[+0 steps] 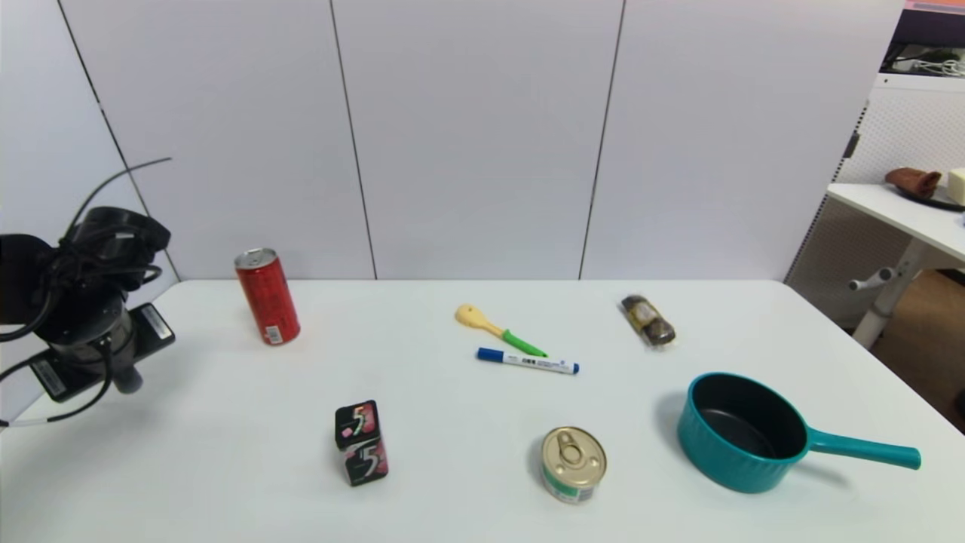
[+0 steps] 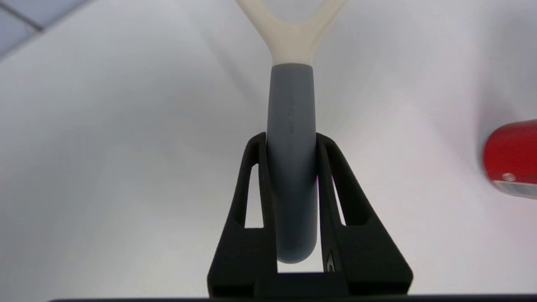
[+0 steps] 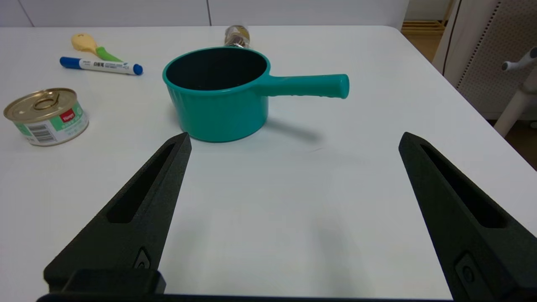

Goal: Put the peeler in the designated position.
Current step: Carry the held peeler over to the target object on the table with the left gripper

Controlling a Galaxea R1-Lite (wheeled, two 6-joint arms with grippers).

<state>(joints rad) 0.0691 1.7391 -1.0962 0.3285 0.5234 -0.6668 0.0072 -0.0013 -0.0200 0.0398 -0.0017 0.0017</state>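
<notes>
The peeler (image 2: 290, 126) shows in the left wrist view: a grey handle ending in a cream-white fork that runs out of the picture, so the blade is out of view. My left gripper (image 2: 290, 140) is shut on the grey handle and holds it above the white table, with the red can (image 2: 509, 157) off to one side. In the head view the left arm (image 1: 90, 317) hangs over the table's far left edge, and its wrist hides the fingers. My right gripper (image 3: 293, 136) is open and empty, low over the table in front of the teal pot (image 3: 218, 94).
On the table (image 1: 467, 467) stand a red can (image 1: 268, 296), a black gum box (image 1: 361, 442), a gold-lidded tin (image 1: 574, 463) and a teal pot (image 1: 742, 434) with its handle pointing right. A yellow green-handled utensil (image 1: 497, 329), a blue-capped marker (image 1: 528, 361) and wrapped chocolates (image 1: 647, 320) lie mid-table.
</notes>
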